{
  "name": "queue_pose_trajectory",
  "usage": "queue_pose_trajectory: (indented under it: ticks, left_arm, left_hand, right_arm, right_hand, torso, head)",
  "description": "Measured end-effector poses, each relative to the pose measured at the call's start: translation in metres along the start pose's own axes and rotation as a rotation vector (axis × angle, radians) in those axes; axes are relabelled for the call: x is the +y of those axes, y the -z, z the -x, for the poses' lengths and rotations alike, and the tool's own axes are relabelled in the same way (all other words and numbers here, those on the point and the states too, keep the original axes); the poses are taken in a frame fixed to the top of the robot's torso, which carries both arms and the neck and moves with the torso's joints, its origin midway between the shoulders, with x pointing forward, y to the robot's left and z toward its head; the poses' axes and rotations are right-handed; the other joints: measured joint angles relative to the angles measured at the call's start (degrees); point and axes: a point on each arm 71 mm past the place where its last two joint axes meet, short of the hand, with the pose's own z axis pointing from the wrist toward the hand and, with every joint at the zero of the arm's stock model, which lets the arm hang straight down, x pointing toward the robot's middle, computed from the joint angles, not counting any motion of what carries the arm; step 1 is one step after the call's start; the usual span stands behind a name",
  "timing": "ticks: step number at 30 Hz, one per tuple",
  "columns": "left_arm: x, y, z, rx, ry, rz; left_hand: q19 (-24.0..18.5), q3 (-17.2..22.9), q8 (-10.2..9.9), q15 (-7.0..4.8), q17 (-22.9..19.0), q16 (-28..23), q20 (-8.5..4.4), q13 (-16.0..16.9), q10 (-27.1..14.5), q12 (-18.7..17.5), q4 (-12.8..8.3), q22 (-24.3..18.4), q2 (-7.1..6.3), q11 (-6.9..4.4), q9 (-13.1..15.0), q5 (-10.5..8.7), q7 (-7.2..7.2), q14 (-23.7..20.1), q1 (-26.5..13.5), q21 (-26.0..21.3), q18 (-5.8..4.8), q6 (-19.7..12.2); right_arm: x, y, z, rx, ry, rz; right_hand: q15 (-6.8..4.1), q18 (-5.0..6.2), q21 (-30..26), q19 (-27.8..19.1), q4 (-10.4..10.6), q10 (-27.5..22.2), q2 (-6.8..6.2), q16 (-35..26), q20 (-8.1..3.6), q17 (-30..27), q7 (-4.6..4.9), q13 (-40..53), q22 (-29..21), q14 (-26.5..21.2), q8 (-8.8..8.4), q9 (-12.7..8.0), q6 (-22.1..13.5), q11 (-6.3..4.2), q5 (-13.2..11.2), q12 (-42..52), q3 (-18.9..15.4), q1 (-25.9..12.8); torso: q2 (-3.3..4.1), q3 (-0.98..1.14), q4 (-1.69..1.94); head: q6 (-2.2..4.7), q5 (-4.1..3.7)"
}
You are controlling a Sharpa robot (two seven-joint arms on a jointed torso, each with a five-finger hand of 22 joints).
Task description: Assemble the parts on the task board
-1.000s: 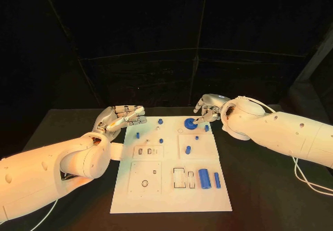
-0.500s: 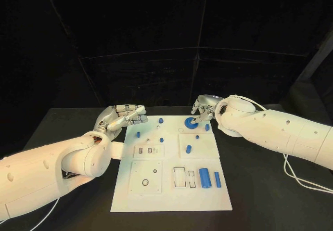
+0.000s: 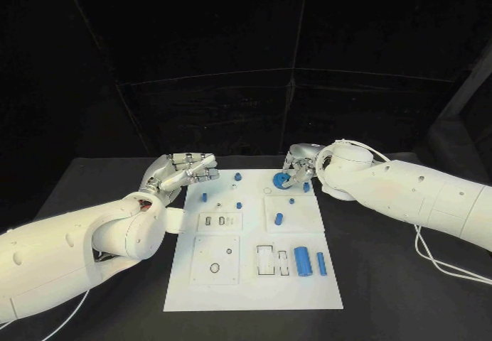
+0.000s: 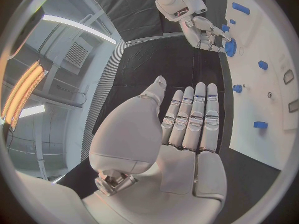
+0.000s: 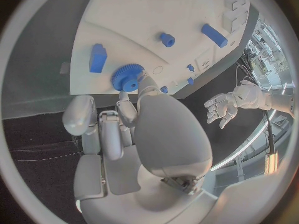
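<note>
Left hand (image 3: 183, 172): hovering over the black desk (image 3: 92, 185) just off the far left corner of the task board (image 3: 251, 291), fingers straight and side by side, holding nothing. The left wrist view is showing its palm (image 4: 181, 134) flat and empty, which the head view is not making plain.

Task board: lying in the middle of the desk. Small blue pegs (image 3: 204, 197) are standing in its far half; a large blue cylinder (image 3: 301, 261) and a slimmer blue bar (image 3: 321, 264) are lying near its right edge, beside empty rectangular slots.

Blue gear (image 3: 280, 181): sitting on the far part of the board, right of centre. In the right wrist view its toothed rim (image 5: 126, 77) is showing clearly, with one fingertip (image 5: 144, 80) touching its edge.

Right hand (image 3: 299, 165): reaching over the board's far right corner, fingers bent down at the gear. In the head view the hand is mostly in plain sight; whether the gear is being gripped or only touched cannot be told.
</note>
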Motion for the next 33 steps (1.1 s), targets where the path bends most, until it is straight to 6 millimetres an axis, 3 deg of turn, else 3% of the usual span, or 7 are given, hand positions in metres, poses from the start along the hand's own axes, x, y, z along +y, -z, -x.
queue_pose_trajectory:
  ticks: [5, 11, 13, 19, 33]
  left_arm:
    - [0.000, 0.000, 0.000, 0.001, 0.001, 0.000]
    - [0.000, 0.000, 0.000, 0.001, 0.001, 0.001]
    - [0.000, 0.000, 0.000, 0.001, 0.001, 0.001]
    - [0.000, -0.001, 0.000, 0.003, 0.002, 0.001]
    - [0.001, -0.001, 0.000, 0.007, 0.005, 0.003]
  left_hand:
    - [0.00, 0.00, 0.00, 0.00, 0.00, 0.00, 0.00, 0.01, 0.00, 0.00, 0.00, 0.00, 0.00, 0.00, 0.00, 0.00, 0.00, 0.00, 0.00, 0.00, 0.00, 0.00]
    - [0.00, 0.00, 0.00, 0.00, 0.00, -0.23, 0.00, 0.01, 0.00, 0.00, 0.00, 0.00, 0.00, 0.00, 0.00, 0.00, 0.00, 0.00, 0.00, 0.00, 0.00, 0.00]
    - [0.00, 0.00, 0.00, 0.00, 0.00, -0.23, 0.00, 0.01, 0.00, 0.00, 0.00, 0.01, 0.00, 0.00, 0.00, 0.00, 0.00, 0.00, 0.00, 0.00, 0.00, 0.00]
    - [0.00, 0.00, 0.00, 0.00, -0.05, -0.23, 0.00, 0.01, 0.00, 0.00, 0.00, 0.00, 0.00, 0.00, 0.01, 0.00, 0.00, 0.00, 0.00, 0.00, 0.00, 0.00]
    - [0.00, 0.00, 0.00, 0.00, -0.05, -0.23, 0.00, 0.01, 0.00, 0.00, 0.00, 0.01, 0.00, 0.00, 0.01, 0.00, 0.00, 0.00, 0.00, 0.00, 0.00, 0.00]
  right_arm:
    - [0.000, 0.000, 0.000, 0.012, 0.003, 0.000]
    - [0.003, -0.001, 0.000, 0.014, 0.015, 0.005]
    - [0.005, -0.002, 0.000, 0.012, 0.022, 0.008]
    - [0.010, -0.003, 0.000, 0.004, 0.042, 0.014]
    - [0.017, -0.003, -0.001, -0.009, 0.103, 0.004]
  right_hand:
    - [0.00, 0.00, 0.33, 0.00, 0.00, 0.42, 0.32, 0.09, 0.00, 0.00, 0.00, 0.38, 0.25, 0.00, 0.00, -0.04, 0.00, 0.00, 0.09, 0.28, 0.00, 0.29]
    - [0.00, 0.01, 0.62, 0.01, -0.61, 0.42, 1.75, 0.32, 0.02, -0.01, 0.21, 1.42, 0.82, 0.00, 0.24, -0.02, 0.23, 0.00, 2.89, 1.12, 0.11, 1.08]
    - [0.00, 0.01, 1.01, 0.20, -1.11, 0.96, 2.70, 0.32, 0.20, -0.01, -0.10, 2.03, 1.19, 0.00, 0.38, 0.02, 0.73, -0.11, 2.79, 1.62, 0.61, 1.57]
    - [0.00, 0.02, 1.27, 0.41, -1.32, 1.03, 3.61, 0.55, -0.02, -0.01, 0.09, 2.77, 1.88, 0.00, 0.38, 0.12, 0.90, -0.21, 1.87, 2.00, 0.82, 1.08]
    - [0.00, 0.03, 1.93, 0.61, -0.42, 1.23, 3.25, 0.55, -0.22, -0.02, -0.19, 2.93, 2.62, 0.00, 1.07, 0.07, 2.06, 0.00, 1.87, 2.00, 0.41, -0.70]
  torso:
    - [-0.02, 0.02, 0.00]
    - [-0.02, 0.06, -0.01]
    - [-0.02, 0.07, -0.01]
    - [-0.01, 0.07, -0.01]
    - [0.00, 0.03, -0.01]
  head:
    - [0.00, -0.08]
    - [-0.13, -0.13]
    - [-0.14, -0.16]
    - [-0.26, -0.17]
    - [-0.41, -0.20]
